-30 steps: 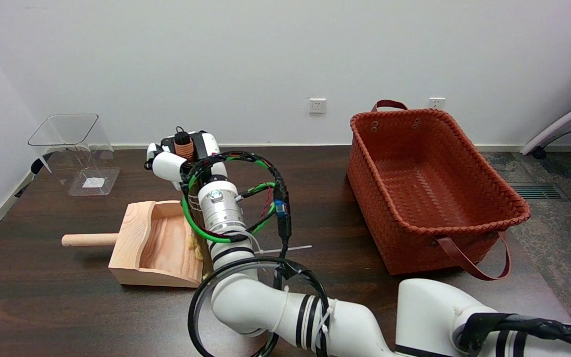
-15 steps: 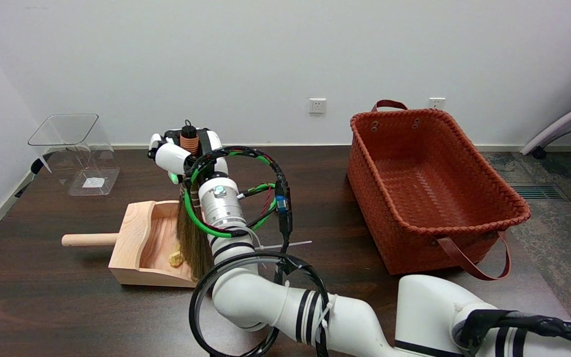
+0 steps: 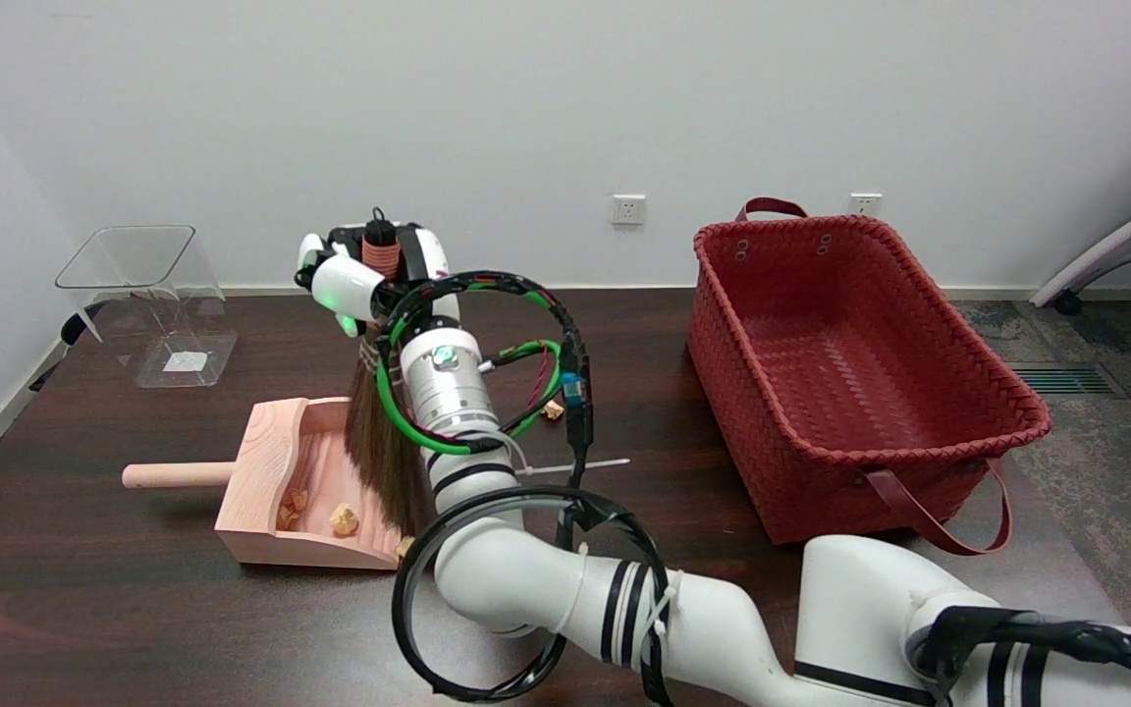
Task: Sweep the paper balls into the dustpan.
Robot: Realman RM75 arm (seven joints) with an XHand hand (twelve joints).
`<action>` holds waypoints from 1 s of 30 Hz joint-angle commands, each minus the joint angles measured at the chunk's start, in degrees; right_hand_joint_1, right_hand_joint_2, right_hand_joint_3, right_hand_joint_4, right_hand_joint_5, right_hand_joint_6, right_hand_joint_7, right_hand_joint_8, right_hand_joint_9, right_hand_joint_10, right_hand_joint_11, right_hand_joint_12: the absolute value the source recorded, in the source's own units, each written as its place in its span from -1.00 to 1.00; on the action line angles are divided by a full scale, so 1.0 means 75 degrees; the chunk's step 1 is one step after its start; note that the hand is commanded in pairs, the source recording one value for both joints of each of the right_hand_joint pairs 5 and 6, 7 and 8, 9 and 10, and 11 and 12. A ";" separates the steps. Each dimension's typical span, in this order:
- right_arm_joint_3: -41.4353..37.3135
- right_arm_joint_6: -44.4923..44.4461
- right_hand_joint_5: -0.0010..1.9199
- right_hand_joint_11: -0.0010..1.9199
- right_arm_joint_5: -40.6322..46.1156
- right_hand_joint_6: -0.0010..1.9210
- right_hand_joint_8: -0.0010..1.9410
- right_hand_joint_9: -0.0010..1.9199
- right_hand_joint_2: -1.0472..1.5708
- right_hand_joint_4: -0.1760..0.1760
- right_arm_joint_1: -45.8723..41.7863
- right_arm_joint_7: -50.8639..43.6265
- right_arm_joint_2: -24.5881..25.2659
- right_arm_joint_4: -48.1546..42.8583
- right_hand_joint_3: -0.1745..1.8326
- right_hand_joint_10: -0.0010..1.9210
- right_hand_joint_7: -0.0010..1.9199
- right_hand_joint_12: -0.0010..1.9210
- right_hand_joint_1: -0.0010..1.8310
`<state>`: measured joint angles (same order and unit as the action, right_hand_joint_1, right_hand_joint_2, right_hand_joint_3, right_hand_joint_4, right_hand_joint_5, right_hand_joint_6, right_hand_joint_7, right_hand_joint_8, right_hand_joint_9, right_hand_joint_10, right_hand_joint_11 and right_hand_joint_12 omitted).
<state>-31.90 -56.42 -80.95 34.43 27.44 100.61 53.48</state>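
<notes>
My right hand [image 3: 369, 275] grips the top of a small brown broom [image 3: 381, 447], whose bristles hang over the mouth of the wooden dustpan [image 3: 266, 471]. Inside the pan lie two paper balls [image 3: 344, 518] near its front wall, one of them [image 3: 289, 509] further left. Another ball [image 3: 404, 546] sits at the pan's right lip beside the bristle tips. One more paper ball [image 3: 553, 409] lies on the dark table to the right of my forearm. The arm hides the table just behind the broom.
A red woven basket [image 3: 919, 432] with handles stands on the right. A clear plastic container [image 3: 148, 299] is at the back left. The dustpan's round handle [image 3: 173, 475] points left. A white cable tie [image 3: 575, 466] sticks out from the arm.
The hand has risen and drawn the broom up and slightly right, uncovering its bristles. Paper balls now show inside the dustpan, and one shows on the table at the right.
</notes>
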 commanded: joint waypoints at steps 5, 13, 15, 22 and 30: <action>-0.0344 0.0153 1.00 1.00 -0.2051 1.00 0.98 1.00 0.37 0.00 0.0308 -0.2261 -0.1564 0.0860 0.31 1.00 1.00 1.00 0.24; -0.0381 0.0682 1.00 1.00 -0.2051 1.00 0.98 1.00 0.40 0.00 0.0498 -0.2187 -0.2210 0.0629 0.27 1.00 1.00 1.00 0.26; -0.0381 0.0794 1.00 1.00 -0.2051 1.00 0.98 1.00 0.41 0.00 0.0535 -0.2181 -0.2273 0.0453 0.25 1.00 1.00 1.00 0.26; -0.0322 0.0846 1.00 1.00 -0.2062 1.00 0.98 1.00 0.44 0.00 0.0493 -0.2155 -0.2309 -0.0100 0.18 1.00 1.00 1.00 0.27; -0.0275 0.0771 1.00 1.00 -0.2402 1.00 0.98 1.00 0.45 0.00 0.0483 -0.2144 -0.2235 -0.0964 0.18 1.00 1.00 1.00 0.27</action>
<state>-34.20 -51.85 -95.19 37.51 12.73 86.18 54.61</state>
